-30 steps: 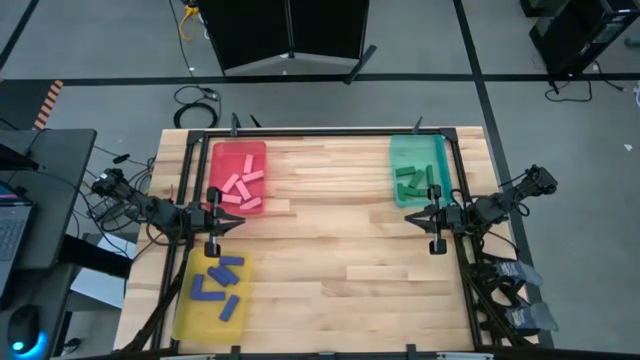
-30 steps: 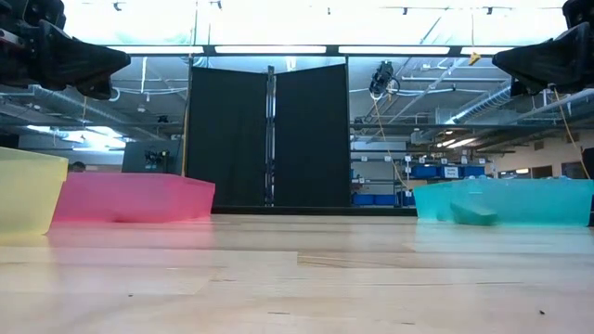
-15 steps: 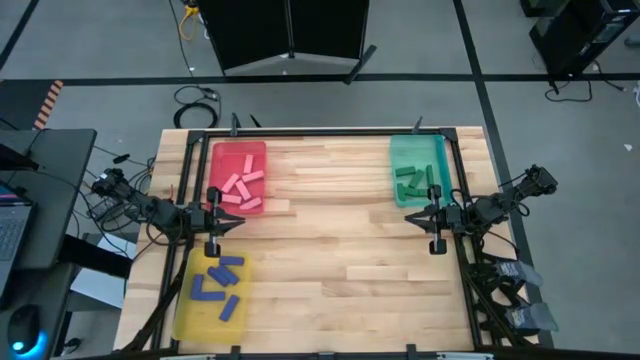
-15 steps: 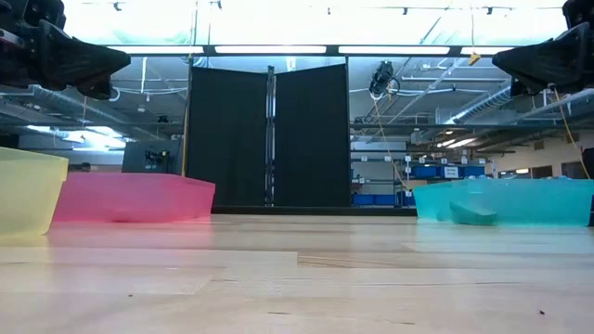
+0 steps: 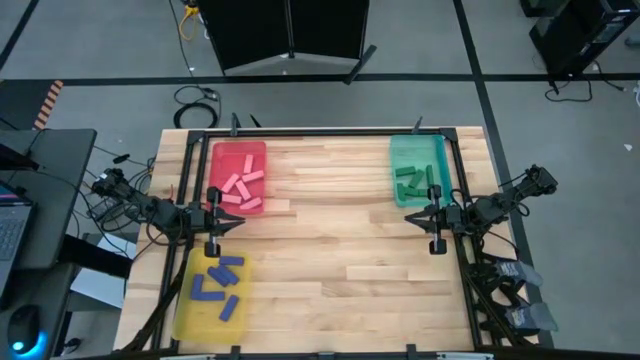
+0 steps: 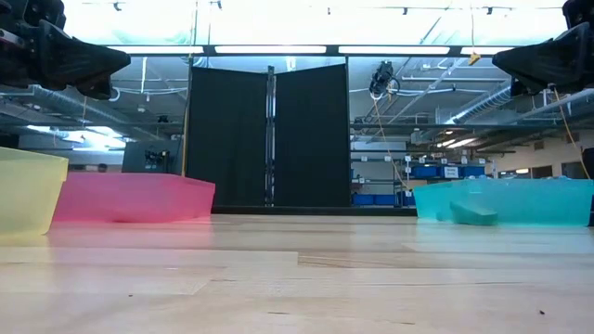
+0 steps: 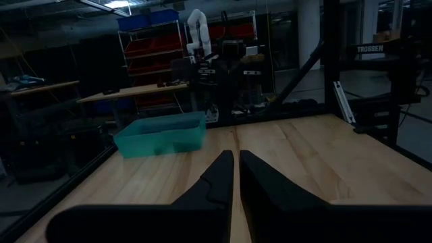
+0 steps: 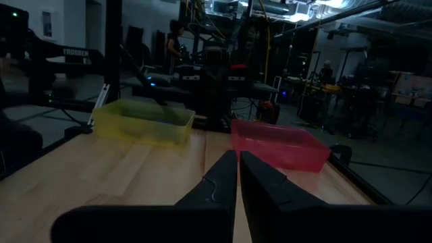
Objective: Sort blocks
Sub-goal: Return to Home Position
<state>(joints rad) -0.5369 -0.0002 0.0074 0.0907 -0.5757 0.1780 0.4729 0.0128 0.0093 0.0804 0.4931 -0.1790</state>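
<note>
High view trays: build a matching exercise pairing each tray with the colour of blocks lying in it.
Trays:
1 red tray
2 yellow tray
3 teal tray

Contents:
A green blocks
B pink blocks
C blue blocks

Pairs: 1-B, 2-C, 3-A.

The left gripper and right gripper hang shut, each at its own side.

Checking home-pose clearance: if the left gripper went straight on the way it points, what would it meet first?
The left gripper points across bare table, so the way looks free until, probably, the right gripper facing it. The teal tray lies off to one side.
</note>
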